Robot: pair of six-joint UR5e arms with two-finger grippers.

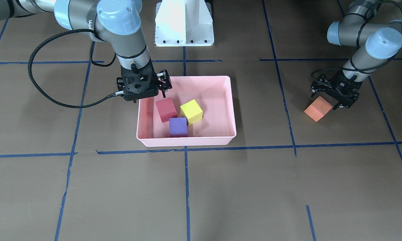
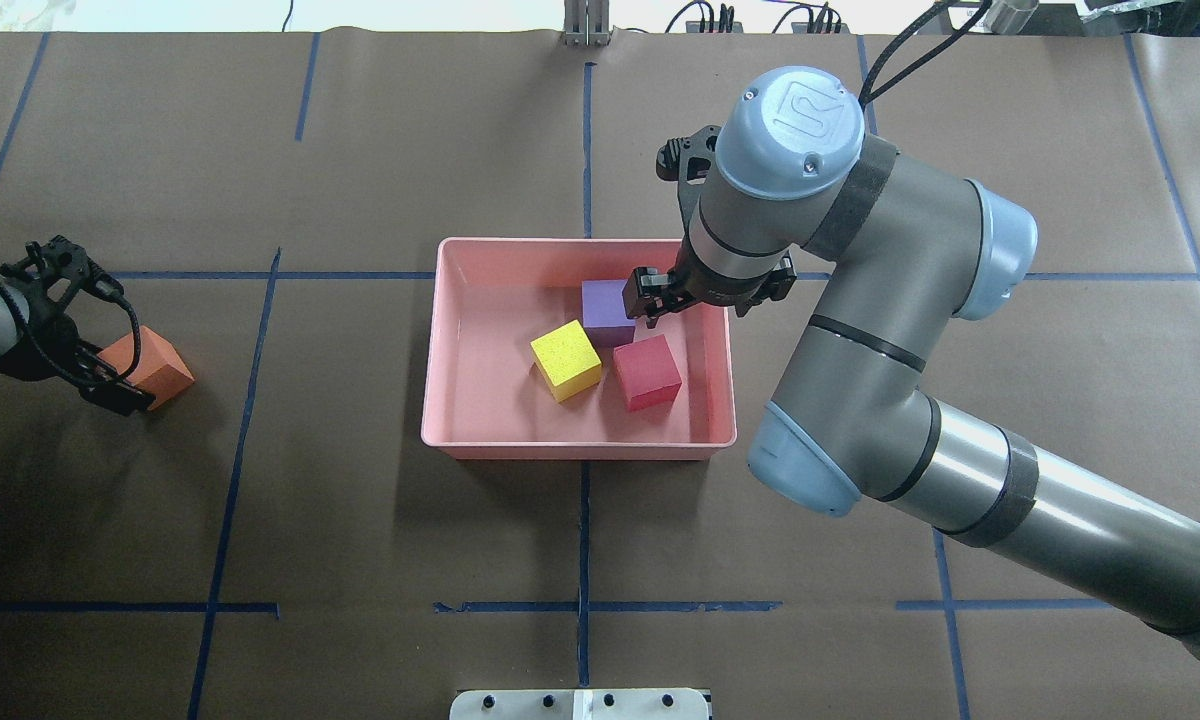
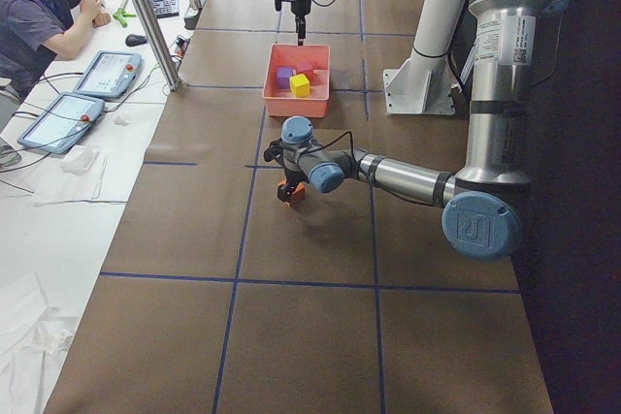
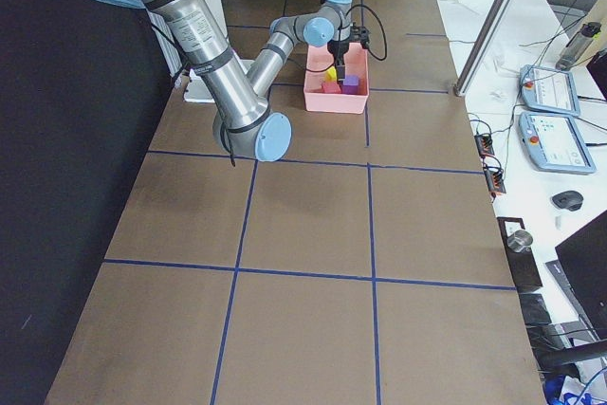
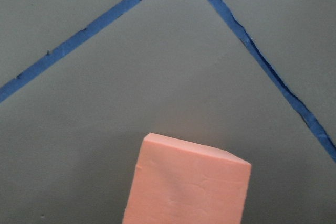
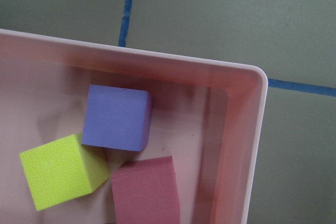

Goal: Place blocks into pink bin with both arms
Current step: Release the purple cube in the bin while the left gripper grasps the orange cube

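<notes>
- Pink bin (image 1: 187,140) sits mid-tabletop (image 1: 221,194), in front of the white pedestal (image 1: 184,23).
- Inside the pink bin: red block (image 1: 165,109), yellow-green block (image 1: 191,111) and purple block (image 1: 178,126), clustered towards the robot's right end. Purple and yellow-green meet at a corner; red lies just beside both.
- Right gripper (image 1: 143,87) hangs over the bin's corner on the robot's right, above the red block. Jaws spread, nothing in them.
- Orange block (image 1: 317,109) is outside the bin and well apart from it on the robot's left, past a blue tape line (image 1: 281,83).
- Left gripper (image 1: 335,95) is low and angled at the orange block, one finger against its edge. Cannot tell whether it is clamped on the block.
- Left wrist view: the orange block fills the bottom centre, with tabletop behind.
</notes>
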